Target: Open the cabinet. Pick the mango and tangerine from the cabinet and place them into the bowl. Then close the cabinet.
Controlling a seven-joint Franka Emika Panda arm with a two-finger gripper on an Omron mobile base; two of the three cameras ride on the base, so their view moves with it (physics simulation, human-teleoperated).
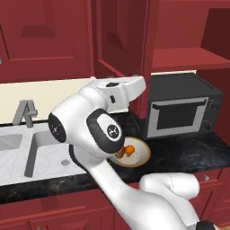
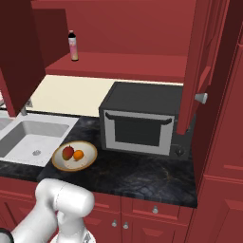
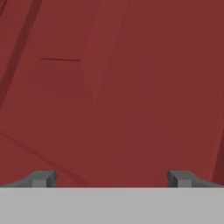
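1. Mango (image 2: 68, 152) and tangerine (image 2: 78, 154) rest in the bowl (image 2: 87, 160) on the dark surface (image 2: 142, 173).
2. The cabinet (image 2: 192, 66) door, rigid and likely free-swinging, stands open; push its outer edge.
3. The gripper (image 3: 111, 178) has its fingers spread, empty, close against red wood.

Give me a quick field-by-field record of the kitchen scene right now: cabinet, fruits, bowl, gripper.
cabinet: doors open, red shelf showing
bottle: upright on the cabinet shelf
mango: in the bowl
tangerine: in the bowl, beside the mango
bowl: on the dark counter, between sink and microwave
microwave: door shut
gripper: jaws wide apart, empty, close to a red cabinet surface
left to do: close the cabinet
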